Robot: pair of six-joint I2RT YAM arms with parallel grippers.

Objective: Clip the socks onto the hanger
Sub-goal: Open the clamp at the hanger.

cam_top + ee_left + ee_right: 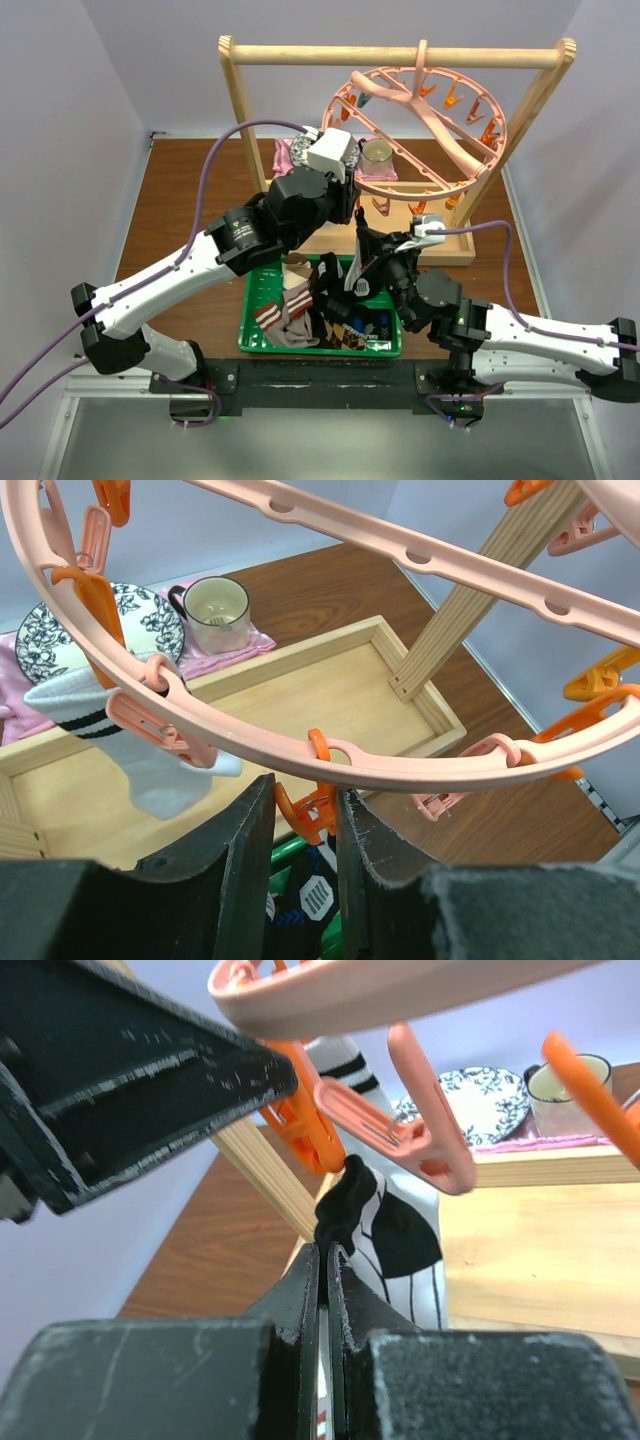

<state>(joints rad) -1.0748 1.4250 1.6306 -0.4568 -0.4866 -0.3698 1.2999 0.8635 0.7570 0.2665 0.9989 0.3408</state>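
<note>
Sock (395, 1235) (black-patterned) in right hand (322, 1252) — lower end hidden.

One each logged: hanger (450, 770), cup (215, 610), plate (150, 620), white sock (160, 775); orange clip (300, 817) in left gripper (305, 788) jaws, black sock (390, 1230) in right gripper (322, 1250).

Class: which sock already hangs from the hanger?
The white sock with black stripes, dangling from a rim clip. The black patterned sock is pinched in the right pincer; the others lie in the green basket.
</note>
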